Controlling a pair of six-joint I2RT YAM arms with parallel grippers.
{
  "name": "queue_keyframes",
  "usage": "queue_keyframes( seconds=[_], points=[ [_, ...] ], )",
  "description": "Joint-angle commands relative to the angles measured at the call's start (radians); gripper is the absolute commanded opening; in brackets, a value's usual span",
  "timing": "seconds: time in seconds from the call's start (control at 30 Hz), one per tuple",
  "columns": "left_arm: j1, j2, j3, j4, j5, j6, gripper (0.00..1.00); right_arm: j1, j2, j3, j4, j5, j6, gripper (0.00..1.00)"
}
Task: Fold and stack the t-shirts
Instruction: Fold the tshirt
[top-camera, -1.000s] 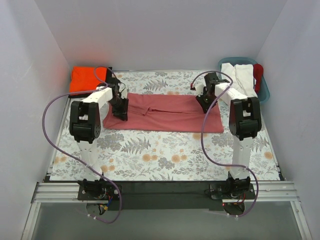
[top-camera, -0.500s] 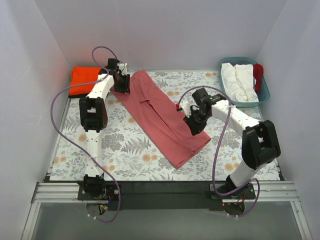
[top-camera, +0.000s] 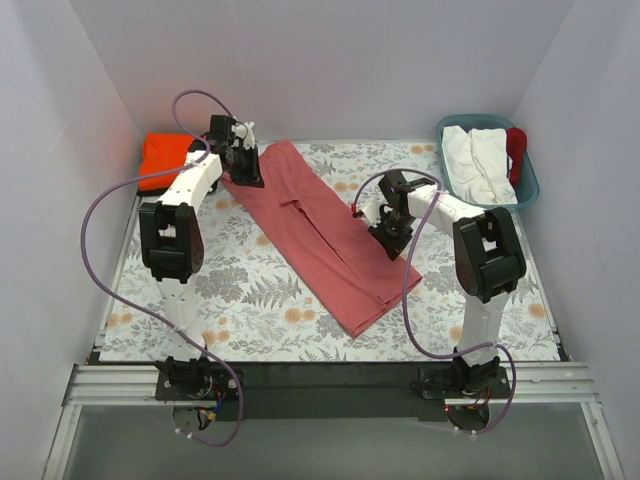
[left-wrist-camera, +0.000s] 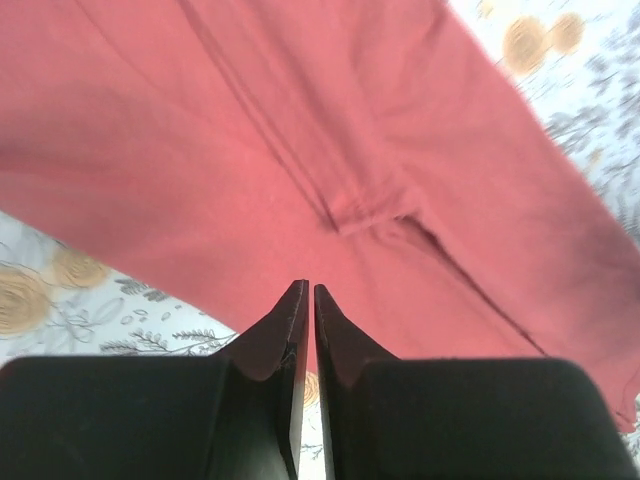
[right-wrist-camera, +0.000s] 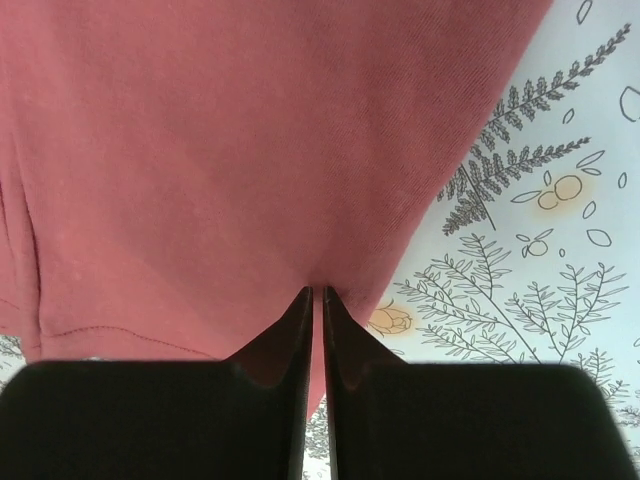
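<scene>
The dusty rose-red t-shirt (top-camera: 320, 235) lies folded long and slanted, from the far left to the near middle of the table. My left gripper (top-camera: 247, 175) is shut at the shirt's far left edge, its fingertips (left-wrist-camera: 296, 300) well above the cloth (left-wrist-camera: 300, 150). My right gripper (top-camera: 392, 245) is shut on the shirt's right edge (right-wrist-camera: 250, 150), where the cloth puckers at the tips. The bright orange t-shirt (top-camera: 165, 158) lies folded in the far left corner. The black t-shirt is out of view.
A teal basket (top-camera: 530, 185) at the far right holds white cloth (top-camera: 475, 160) and a red item (top-camera: 516, 150). The table carries a floral-print cover (top-camera: 250, 300). White walls close in the left, right and back.
The shirt swung from lying straight across the table to slanted a second ago. Since half a second ago it has stayed put, and my right arm has drawn back toward the shirt's right edge.
</scene>
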Motion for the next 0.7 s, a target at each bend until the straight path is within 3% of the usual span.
queue_keyframes(
  seconds=[0.0, 0.3, 0.47, 0.67],
  points=[
    [-0.012, 0.039, -0.030, -0.035, -0.001, -0.021, 0.05, 0.014, -0.007, 0.022, -0.021, 0.033, -0.030, 0.13],
    [-0.017, 0.150, -0.013, -0.027, -0.064, -0.008, 0.04, 0.069, -0.024, -0.130, -0.007, -0.004, -0.014, 0.11],
    [-0.024, 0.236, 0.058, -0.043, -0.064, 0.005, 0.03, 0.138, -0.053, -0.224, 0.002, -0.099, -0.006, 0.11],
    [-0.076, 0.378, 0.239, -0.084, -0.025, 0.023, 0.03, 0.354, -0.103, -0.316, 0.040, -0.280, 0.068, 0.12]
  ],
)
